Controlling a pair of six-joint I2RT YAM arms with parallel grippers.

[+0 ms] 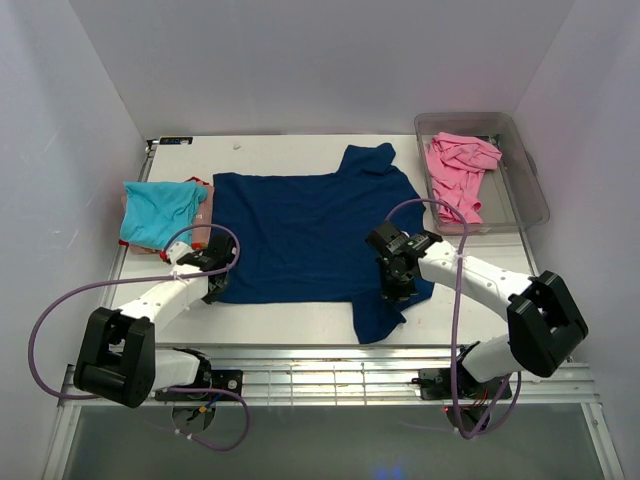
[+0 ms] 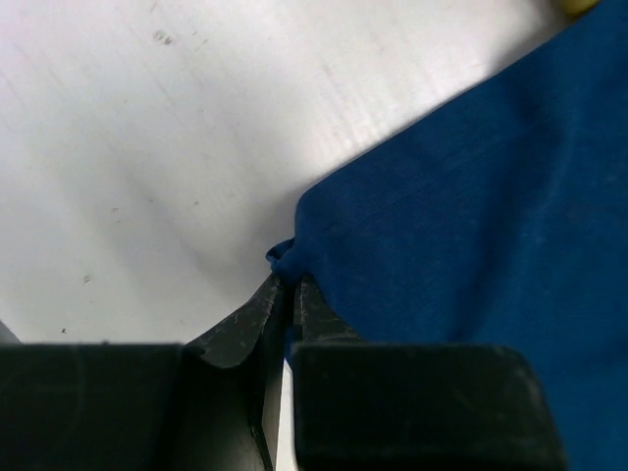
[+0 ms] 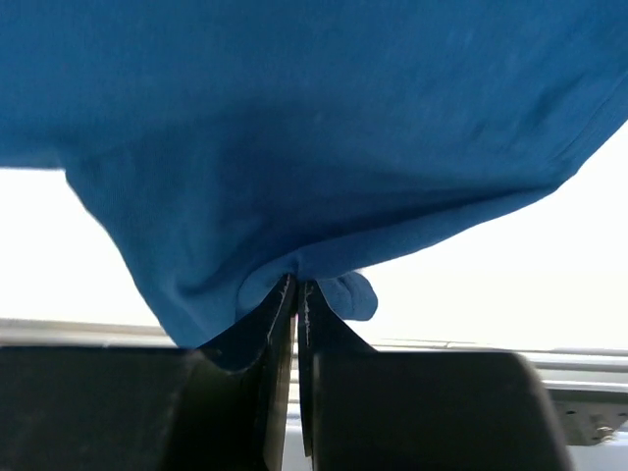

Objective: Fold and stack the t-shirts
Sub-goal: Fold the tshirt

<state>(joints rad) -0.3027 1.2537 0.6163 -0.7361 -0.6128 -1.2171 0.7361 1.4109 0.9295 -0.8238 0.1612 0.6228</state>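
Pinching the near left corner of the big navy blue t-shirt [image 1: 300, 235], the left gripper [image 2: 287, 287] has its two fingers squeezed tight on the cloth. The right gripper [image 3: 296, 287] is squeezed tight too, on a fold at the shirt's near right side. The shirt lies spread out in the middle of the table [image 1: 290, 150]. The turquoise t-shirt [image 1: 158, 212] lies at the left edge. The pink t-shirt [image 1: 460, 170] lies bunched in the clear tub [image 1: 535, 200] on the right.
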